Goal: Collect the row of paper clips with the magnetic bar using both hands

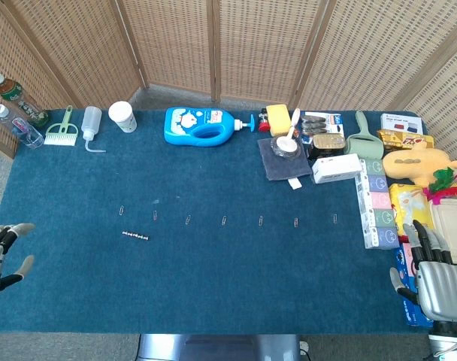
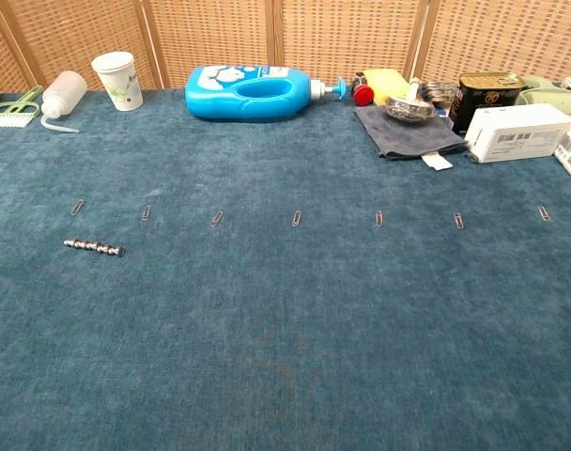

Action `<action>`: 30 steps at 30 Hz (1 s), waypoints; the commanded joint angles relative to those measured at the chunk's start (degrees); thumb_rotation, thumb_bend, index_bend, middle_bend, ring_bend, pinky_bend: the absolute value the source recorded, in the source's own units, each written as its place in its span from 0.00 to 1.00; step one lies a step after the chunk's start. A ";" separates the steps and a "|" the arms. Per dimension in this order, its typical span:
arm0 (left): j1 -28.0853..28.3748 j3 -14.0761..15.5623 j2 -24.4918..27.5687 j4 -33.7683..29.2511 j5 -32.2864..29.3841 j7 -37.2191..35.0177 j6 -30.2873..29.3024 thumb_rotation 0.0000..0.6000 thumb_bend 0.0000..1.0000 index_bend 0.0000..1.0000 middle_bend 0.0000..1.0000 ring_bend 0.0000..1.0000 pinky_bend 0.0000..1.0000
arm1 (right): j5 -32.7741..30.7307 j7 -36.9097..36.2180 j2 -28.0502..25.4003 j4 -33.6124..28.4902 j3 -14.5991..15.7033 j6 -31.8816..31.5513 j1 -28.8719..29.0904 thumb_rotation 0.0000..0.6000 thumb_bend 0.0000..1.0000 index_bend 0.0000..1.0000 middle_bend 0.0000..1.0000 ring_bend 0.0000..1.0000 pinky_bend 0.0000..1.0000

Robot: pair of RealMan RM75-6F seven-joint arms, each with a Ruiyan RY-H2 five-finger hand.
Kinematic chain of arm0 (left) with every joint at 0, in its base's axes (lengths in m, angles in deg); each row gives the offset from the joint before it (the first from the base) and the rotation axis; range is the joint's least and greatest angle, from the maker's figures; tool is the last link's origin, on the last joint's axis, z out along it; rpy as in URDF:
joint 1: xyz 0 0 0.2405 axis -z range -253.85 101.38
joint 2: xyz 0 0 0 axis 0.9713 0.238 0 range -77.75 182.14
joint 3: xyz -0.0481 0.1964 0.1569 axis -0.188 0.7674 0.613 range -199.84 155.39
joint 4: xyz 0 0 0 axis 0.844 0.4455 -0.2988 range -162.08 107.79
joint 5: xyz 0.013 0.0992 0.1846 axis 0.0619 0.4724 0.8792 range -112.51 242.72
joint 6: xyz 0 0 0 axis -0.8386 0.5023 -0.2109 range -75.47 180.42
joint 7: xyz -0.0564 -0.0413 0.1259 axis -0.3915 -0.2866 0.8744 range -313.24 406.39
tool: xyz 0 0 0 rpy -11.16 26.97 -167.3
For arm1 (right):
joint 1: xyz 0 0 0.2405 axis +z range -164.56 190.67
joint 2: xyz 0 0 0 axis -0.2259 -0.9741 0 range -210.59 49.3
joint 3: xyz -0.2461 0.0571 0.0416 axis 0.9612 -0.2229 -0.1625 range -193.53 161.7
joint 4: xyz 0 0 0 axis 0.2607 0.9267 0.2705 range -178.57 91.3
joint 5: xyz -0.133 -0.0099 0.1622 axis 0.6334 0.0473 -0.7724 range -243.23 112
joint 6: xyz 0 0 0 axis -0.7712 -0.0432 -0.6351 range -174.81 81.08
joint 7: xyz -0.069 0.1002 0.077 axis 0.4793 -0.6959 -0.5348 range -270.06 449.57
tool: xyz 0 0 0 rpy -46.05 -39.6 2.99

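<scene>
I'm holding my left hand (image 1: 3, 254) empty at the table's 9 o'clock edge, fingers spread wide. The bar (image 1: 135, 236) is lying toward 2 o'clock from it, long axis running 9-to-3, just below the left end of the clip row (image 1: 224, 220). My right hand (image 1: 437, 282) is idling at the far right edge, fingers straight and loosely apart, so I'm judging the left as nearer.

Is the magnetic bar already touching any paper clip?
No, the magnetic bar lies alone on the cloth, apart from the nearest paper clip in the row beyond it.
</scene>
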 commanded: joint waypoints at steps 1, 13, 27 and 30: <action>2.16 -0.71 0.21 0.08 -0.04 0.34 2.79 0.99 0.30 0.27 0.37 0.32 0.54 | -0.19 0.01 0.05 0.12 0.10 0.12 -0.10 1.00 0.39 0.00 0.04 0.00 0.07; 13.62 -3.78 -3.62 4.36 -1.86 4.12 17.67 0.99 0.30 0.35 0.82 0.79 0.92 | -1.50 -0.32 0.04 0.56 -0.11 0.39 -0.48 1.00 0.39 0.00 0.04 0.00 0.07; 24.55 -4.34 -13.21 12.49 -6.44 10.92 31.44 0.98 0.30 0.42 1.00 1.00 1.00 | -3.33 0.32 0.42 0.63 -0.69 0.68 -0.71 1.00 0.39 0.00 0.04 0.00 0.07; 24.94 -4.07 -14.85 14.11 -7.49 11.10 31.79 0.99 0.31 0.43 1.00 1.00 1.00 | -3.56 0.45 0.43 0.60 -0.80 0.80 -0.67 1.00 0.39 0.00 0.04 0.00 0.07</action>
